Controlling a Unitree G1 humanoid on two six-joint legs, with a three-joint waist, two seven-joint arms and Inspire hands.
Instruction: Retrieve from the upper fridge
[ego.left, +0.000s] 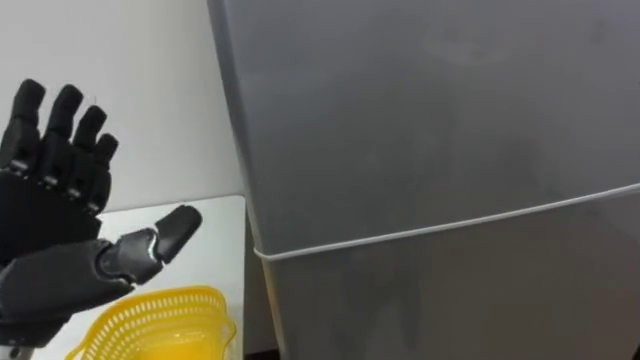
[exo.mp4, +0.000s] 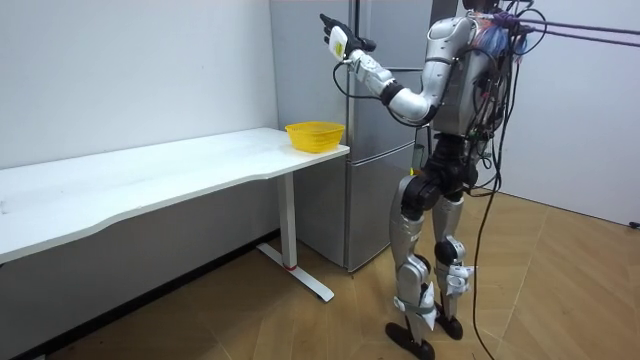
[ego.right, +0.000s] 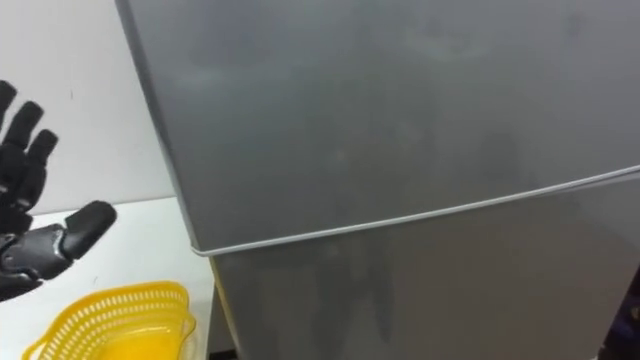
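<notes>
White wall (ego.left: 140, 80) and pale wooden floor (exo.mp4: 560, 290) frame the room; a long white desk (exo.mp4: 150, 175) runs along the wall, and its end stands just beside a tall grey fridge (ego.left: 430, 120); the robot stands upright on the floor facing the fridge front, with the desk's end at its left; a yellow mesh basket (ego.left: 160, 320) sits on the desk at that end, close to the fridge's side; the fridge's upper door (ego.left: 420, 90) is shut, its plain grey face flush along the pale seam (ego.left: 450, 228) that divides it from the lower door (ego.left: 460, 300), which is shut too; whatever is stored in the upper compartment is hidden behind that shut door; the left hand (ego.left: 50, 200) is raised at the height of the upper door, fingers straight and spread upward, thumb stretched out sideways toward the fridge, palm bare; in the eye views it hangs above the basket and clear of the fridge's left edge, with a strip of wall and desk showing between them; in the room view the left arm reaches up and forward from the shoulder, the hand level with the upper part of the fridge.
</notes>
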